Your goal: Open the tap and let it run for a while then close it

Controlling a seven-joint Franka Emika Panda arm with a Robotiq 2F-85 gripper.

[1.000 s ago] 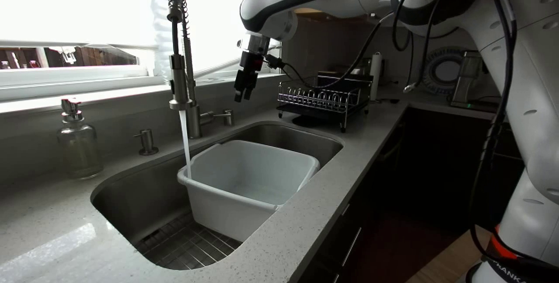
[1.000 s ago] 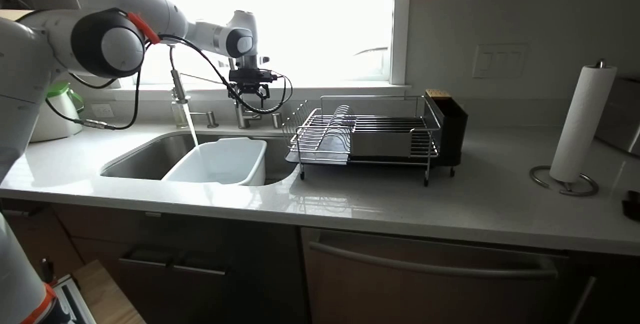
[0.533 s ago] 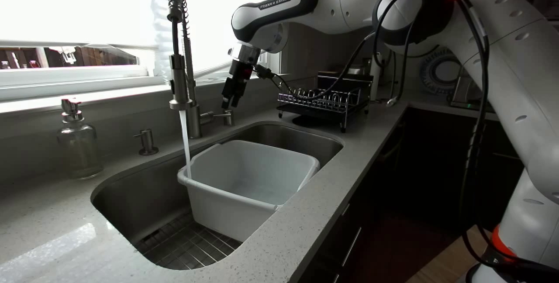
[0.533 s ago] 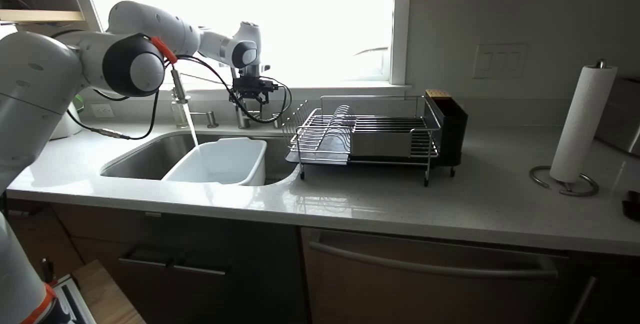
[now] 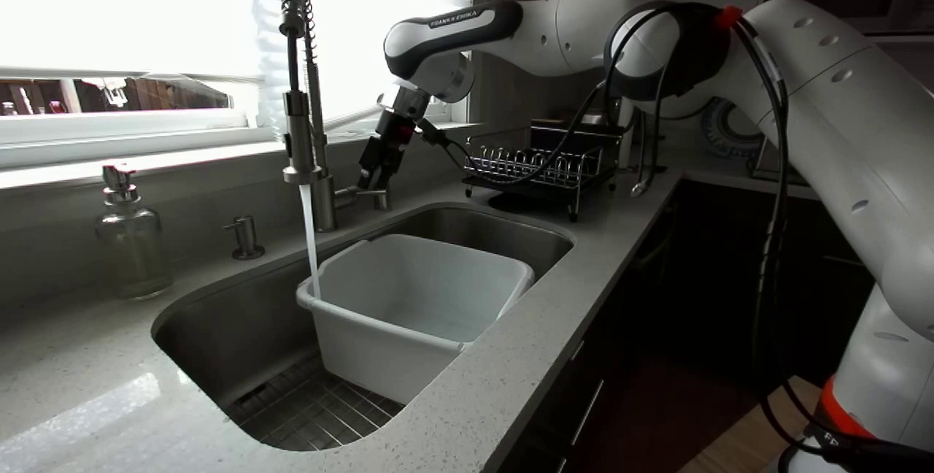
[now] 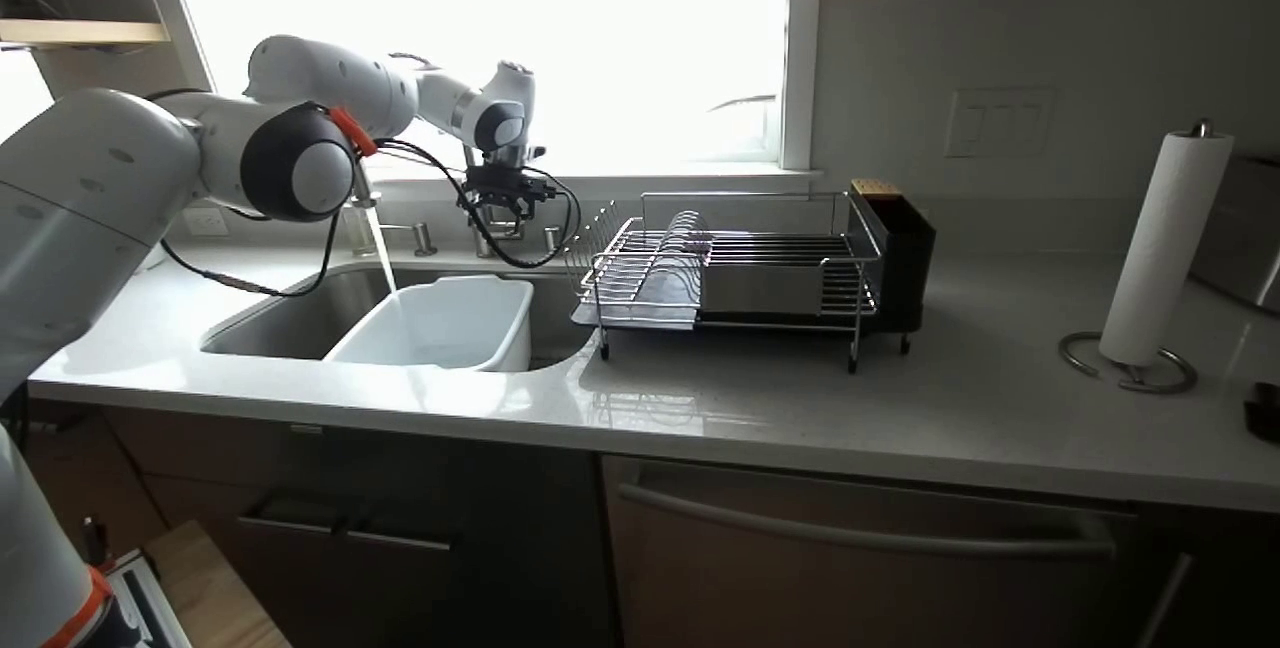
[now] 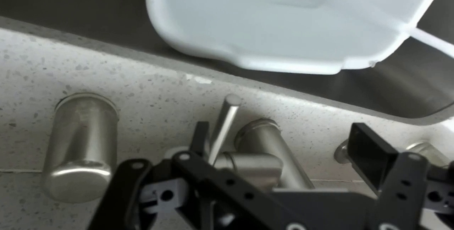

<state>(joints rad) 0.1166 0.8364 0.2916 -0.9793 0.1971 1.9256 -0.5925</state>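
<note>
The tap (image 5: 298,144) is a tall chrome faucet with a coiled-spring neck. Water (image 5: 309,232) runs from its spray head to the near edge of the white basin. In the wrist view, the tap's body (image 7: 276,152) and its thin side lever (image 7: 224,125) stand between my spread fingers. My gripper (image 7: 285,141) is open and holds nothing. The lever is close to the inner side of the left finger; I cannot tell whether they touch. In an exterior view my gripper (image 5: 370,179) is just above the lever, right of the tap. In an exterior view the arm partly covers the tap (image 6: 365,186).
The white basin (image 5: 430,279) sits in the sink (image 5: 219,341). A short metal cylinder (image 7: 81,144) stands beside the lever. A dish rack (image 6: 760,283) stands right of the sink. A clear soap bottle (image 5: 133,250) and a small dispenser (image 5: 246,238) stand left of the tap.
The arm has come down, and my gripper has moved lower and closer to the tap's lever, tilting more. The water runs in all the frames.
</note>
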